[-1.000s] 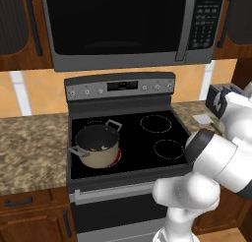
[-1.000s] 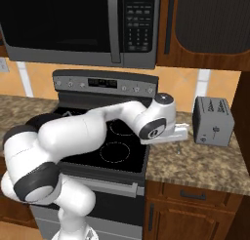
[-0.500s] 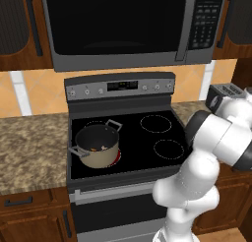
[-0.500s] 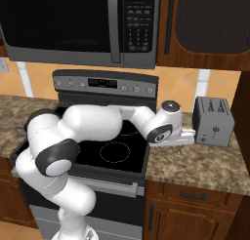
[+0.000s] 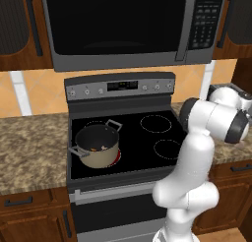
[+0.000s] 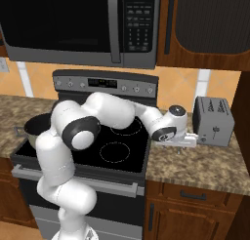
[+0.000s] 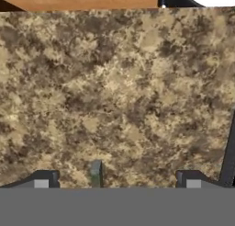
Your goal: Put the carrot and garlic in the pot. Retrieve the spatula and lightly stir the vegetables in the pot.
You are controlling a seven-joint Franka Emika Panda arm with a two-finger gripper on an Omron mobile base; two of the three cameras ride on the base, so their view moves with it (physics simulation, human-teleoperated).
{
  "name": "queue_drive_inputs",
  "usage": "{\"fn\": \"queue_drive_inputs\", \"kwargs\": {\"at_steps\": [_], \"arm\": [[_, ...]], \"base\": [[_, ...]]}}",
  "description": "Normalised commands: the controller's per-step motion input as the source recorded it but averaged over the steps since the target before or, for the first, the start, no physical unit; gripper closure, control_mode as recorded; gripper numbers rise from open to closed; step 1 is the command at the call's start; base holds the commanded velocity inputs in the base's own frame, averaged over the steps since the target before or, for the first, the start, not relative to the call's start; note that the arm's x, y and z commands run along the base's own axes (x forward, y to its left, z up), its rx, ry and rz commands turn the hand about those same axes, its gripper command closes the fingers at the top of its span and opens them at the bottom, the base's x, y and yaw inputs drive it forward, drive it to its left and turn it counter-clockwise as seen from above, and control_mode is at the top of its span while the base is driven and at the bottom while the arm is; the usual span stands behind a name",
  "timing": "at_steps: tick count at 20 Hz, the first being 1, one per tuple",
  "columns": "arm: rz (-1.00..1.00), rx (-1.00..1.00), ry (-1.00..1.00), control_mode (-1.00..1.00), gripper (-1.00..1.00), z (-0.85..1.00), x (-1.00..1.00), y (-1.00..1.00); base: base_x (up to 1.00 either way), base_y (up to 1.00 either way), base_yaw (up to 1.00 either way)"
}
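Pot on stove at front left burner, vegetables inside. Toaster on right worktop near back edge, microwave above stove.

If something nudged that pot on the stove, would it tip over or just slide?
Probably slide. The pot looks wider than tall and sits flat on the smooth black stovetop, so tipping seems unlikely. Its load looks light: just small orange and whitish bits inside. The two loop handles at the rim should give a firm hold for lifting.
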Motion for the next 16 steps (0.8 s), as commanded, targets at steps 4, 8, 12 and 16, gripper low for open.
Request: {"fn": "queue_drive_inputs", "kwargs": {"at_steps": [4, 8, 12, 16], "arm": [[-0.2, 0.04, 0.0, -1.0, -1.0, -0.36, 0.63, 0.0], [-0.19, 0.0, 0.0, -1.0, -1.0, -0.3, 0.47, 0.0], [-0.15, 0.0, 0.0, -1.0, -1.0, -0.26, 0.36, 0.0], [-0.12, 0.0, 0.0, -1.0, -1.0, -0.19, 0.36, -0.02]], "base": [[0.0, 0.0, 0.0], [0.0, 0.0, 0.0], [0.0, 0.0, 0.0], [0.0, 0.0, 0.0]]}}
